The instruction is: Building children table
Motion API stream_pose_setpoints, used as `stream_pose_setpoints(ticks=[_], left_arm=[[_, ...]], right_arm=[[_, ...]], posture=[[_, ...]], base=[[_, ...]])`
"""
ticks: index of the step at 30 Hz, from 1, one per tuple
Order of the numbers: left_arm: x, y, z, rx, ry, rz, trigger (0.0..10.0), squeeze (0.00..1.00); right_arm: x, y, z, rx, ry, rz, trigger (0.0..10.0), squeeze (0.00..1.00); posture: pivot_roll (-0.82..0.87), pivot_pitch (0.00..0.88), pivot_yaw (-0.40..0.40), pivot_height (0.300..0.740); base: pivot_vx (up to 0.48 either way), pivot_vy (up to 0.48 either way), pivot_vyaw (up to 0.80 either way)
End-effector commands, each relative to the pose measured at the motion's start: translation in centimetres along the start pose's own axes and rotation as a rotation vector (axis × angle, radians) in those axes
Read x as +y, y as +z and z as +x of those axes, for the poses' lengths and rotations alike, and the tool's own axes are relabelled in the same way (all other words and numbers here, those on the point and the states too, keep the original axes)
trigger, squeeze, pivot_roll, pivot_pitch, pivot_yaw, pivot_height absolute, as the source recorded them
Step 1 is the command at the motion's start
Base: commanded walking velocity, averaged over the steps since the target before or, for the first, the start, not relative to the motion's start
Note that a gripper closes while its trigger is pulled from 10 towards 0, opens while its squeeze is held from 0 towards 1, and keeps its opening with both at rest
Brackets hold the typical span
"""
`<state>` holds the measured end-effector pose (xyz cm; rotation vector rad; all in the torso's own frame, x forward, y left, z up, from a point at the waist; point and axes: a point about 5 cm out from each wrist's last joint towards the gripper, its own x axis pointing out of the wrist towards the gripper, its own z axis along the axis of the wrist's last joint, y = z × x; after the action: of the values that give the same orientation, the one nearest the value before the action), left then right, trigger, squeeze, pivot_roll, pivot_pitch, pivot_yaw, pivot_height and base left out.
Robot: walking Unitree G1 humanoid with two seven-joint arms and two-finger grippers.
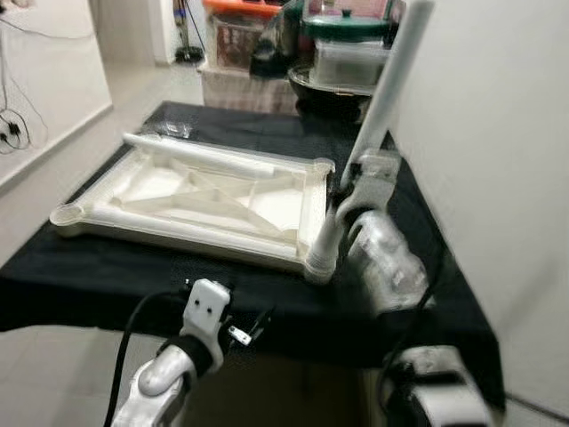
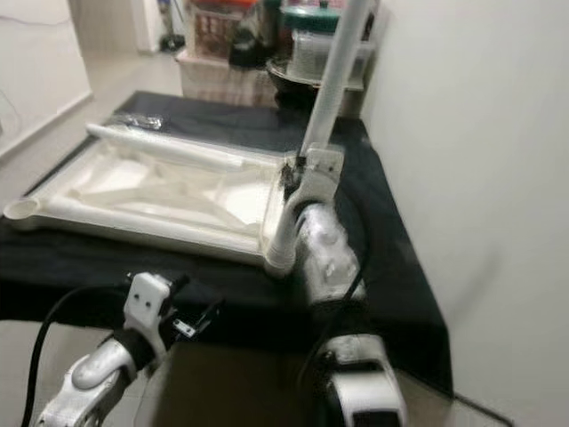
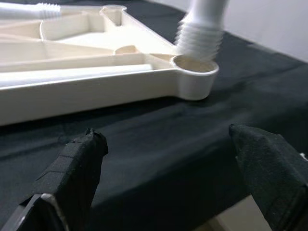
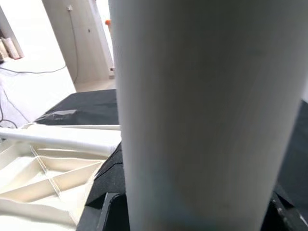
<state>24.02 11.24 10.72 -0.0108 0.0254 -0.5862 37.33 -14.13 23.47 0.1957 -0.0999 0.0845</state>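
Left eye view: the cream tabletop [image 1: 204,200] lies underside up on the black-draped worktop [image 1: 107,267]. The right pincer [image 1: 348,184] is clamped round a white leg [image 1: 378,111], tilted, its threaded end at the near right corner socket [image 3: 195,72]. The left pincer [image 3: 168,159] hangs spread apart before the worktop's edge. Another leg [image 1: 200,156] lies along the tabletop's far rim.

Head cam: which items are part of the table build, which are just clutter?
Job:
- upturned tabletop
- leg held by right gripper, threaded end at the corner socket
- spare leg lying across the tabletop
- left gripper, open, idle

Lying about:
- storage bins
- lidded pot
- black cloth
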Motion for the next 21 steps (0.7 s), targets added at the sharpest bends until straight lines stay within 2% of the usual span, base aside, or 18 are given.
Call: stream_pose_setpoints(ticks=[1,3,4,5,6,9,11,14,16,21], left_arm=[[-0.1,-0.2,0.2,0.010,-0.014,0.007,10.0,0.00],[-0.1,-0.1,0.3,0.006,-0.016,0.008,10.0,0.00],[-0.1,-0.1,0.3,0.006,-0.016,0.008,10.0,0.00],[0.1,0.0,0.3,0.003,-0.016,0.011,10.0,0.00],[0.1,0.0,0.3,0.003,-0.016,0.011,10.0,0.00],[0.5,0.1,0.1,0.002,-0.012,0.014,10.0,0.00],[0.5,0.1,0.1,0.002,-0.012,0.014,10.0,0.00],[1.1,0.6,-0.2,-0.010,-0.030,0.006,10.0,0.00],[1.4,0.8,-0.3,-0.010,-0.044,0.016,10.0,0.00],[1.7,0.9,-0.2,-0.011,-0.041,0.028,10.0,0.00]], right_arm=[[0.7,2.4,0.0,-0.049,0.109,0.016,0.0,0.00],[1.2,3.8,0.0,-0.082,0.186,0.003,0.0,0.00],[1.2,3.8,0.0,-0.082,0.186,0.003,0.0,0.00],[1.8,4.8,-0.1,-0.113,0.277,0.018,0.0,0.00],[1.8,4.8,-0.1,-0.113,0.277,0.018,0.0,0.00],[3.2,4.8,-0.8,-0.129,0.435,0.032,0.0,0.00],[3.2,4.8,-0.8,-0.129,0.435,0.032,0.0,0.00],[6.5,3.7,-3.5,-0.091,0.734,0.115,0.0,0.00],[8.2,3.0,-5.3,-0.061,0.885,0.129,0.0,0.00],[8.9,2.5,-6.3,-0.032,0.964,0.113,0.0,0.00]], posture=[[0.03,0.000,-0.072,0.740],[0.03,0.000,-0.070,0.740],[0.03,0.000,-0.070,0.740],[0.03,0.000,-0.070,0.740],[0.03,0.000,-0.070,0.740],[0.03,0.000,-0.071,0.740],[0.03,0.000,-0.071,0.740],[0.04,0.000,-0.066,0.740],[0.03,0.000,-0.064,0.740],[0.03,0.000,-0.063,0.740]], base=[[0.000,0.000,0.00],[0.000,0.000,0.00],[0.000,0.000,0.00],[0.000,0.000,0.00],[0.000,0.000,0.00],[0.000,0.000,0.00],[0.000,0.000,0.00],[0.000,0.000,0.00],[0.000,0.000,0.00],[0.000,0.000,0.00]])
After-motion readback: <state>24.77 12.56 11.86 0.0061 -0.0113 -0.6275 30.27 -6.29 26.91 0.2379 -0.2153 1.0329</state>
